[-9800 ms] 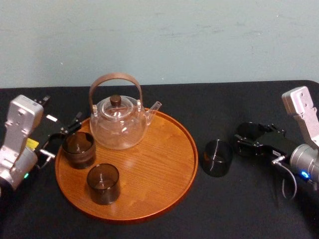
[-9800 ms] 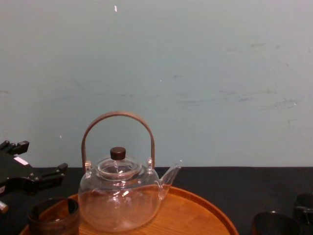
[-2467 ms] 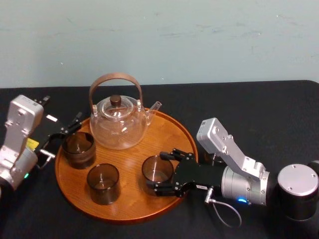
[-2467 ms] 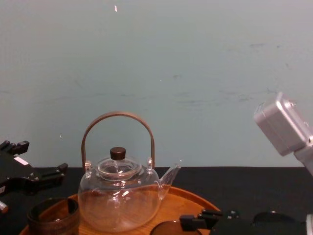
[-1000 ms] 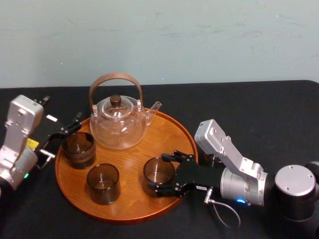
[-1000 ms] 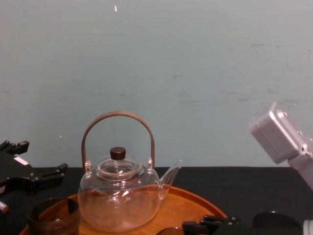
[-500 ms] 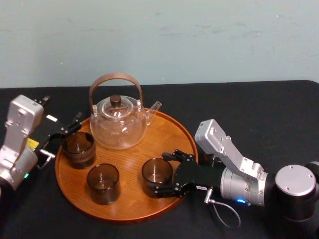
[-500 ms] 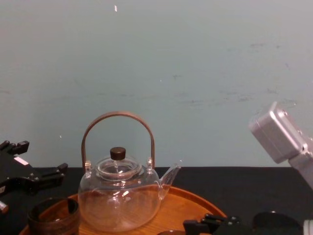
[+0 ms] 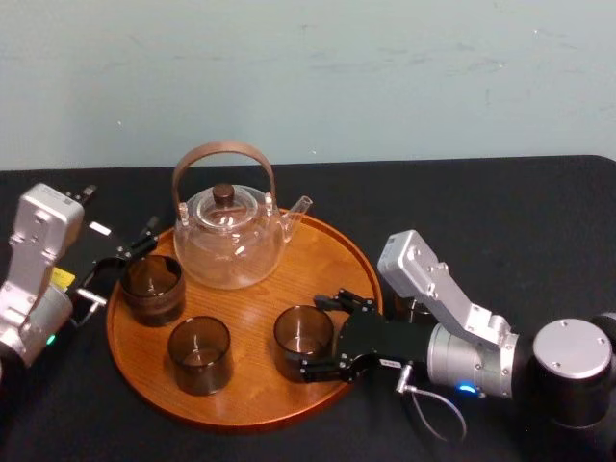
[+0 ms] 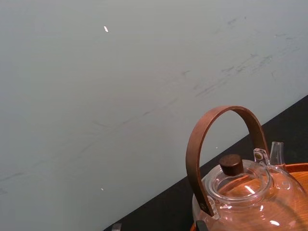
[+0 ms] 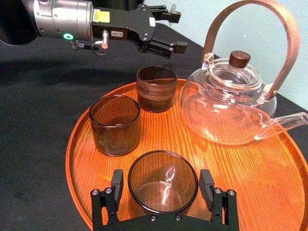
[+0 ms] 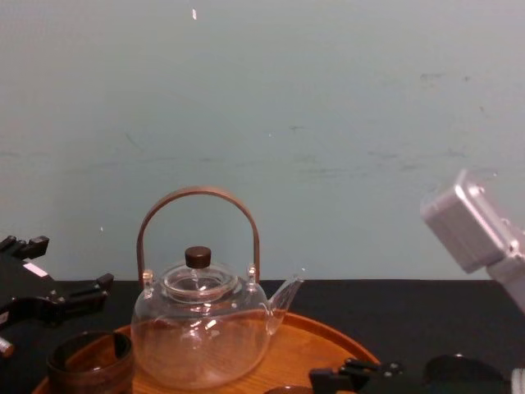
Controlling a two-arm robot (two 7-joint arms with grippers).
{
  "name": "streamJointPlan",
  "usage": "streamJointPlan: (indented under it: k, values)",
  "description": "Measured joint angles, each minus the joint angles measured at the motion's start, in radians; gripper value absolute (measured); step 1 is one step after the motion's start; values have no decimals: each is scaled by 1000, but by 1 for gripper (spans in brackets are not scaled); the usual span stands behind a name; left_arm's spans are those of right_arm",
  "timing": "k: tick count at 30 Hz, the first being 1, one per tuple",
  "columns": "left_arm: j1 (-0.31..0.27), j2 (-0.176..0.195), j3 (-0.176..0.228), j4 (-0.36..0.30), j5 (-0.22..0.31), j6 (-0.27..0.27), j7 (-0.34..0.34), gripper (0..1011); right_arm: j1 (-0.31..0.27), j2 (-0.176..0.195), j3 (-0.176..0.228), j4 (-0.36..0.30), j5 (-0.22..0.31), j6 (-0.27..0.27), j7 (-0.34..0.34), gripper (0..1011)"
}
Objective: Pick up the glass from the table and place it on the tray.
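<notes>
Head: glass (image 9: 298, 333) stands on the tray (image 9: 322, 255), off the table (image 9: 462, 231), between the jaws of the right gripper (image 9: 309, 337). Jaws sit slightly wider than 2.5 s ago. Second glass (image 9: 199, 354) is well past the fingertips. Left gripper (image 9: 140, 245) is parked at the tray's left rim with jaws spread, a brown cup (image 9: 151, 287) just off its fingertips.

Right wrist: jaws spread. A sliver of tray wood shows between one pad (image 11: 117, 185) and the glass wall; the other pad is at most brushing it. Reads as let go, not pinched. Teapot (image 11: 231, 103) is well beyond the fingertips.

Chest: glass rim is barely in at the bottom edge, lower than 2.5 s ago, so it has come down onto the tray floor.

Left wrist: teapot and wall, nothing task-relevant.

Judgement: placement is effectively done. What's left is backing straight out without clipping the glass.
</notes>
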Motion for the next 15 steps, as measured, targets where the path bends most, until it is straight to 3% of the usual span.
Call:
streamJointPlan:
  k: [15]
  values:
    - [0, 0, 0, 0, 0, 0, 0, 1001, -57, 63, 49, -65, 57, -15, 8, 1003]
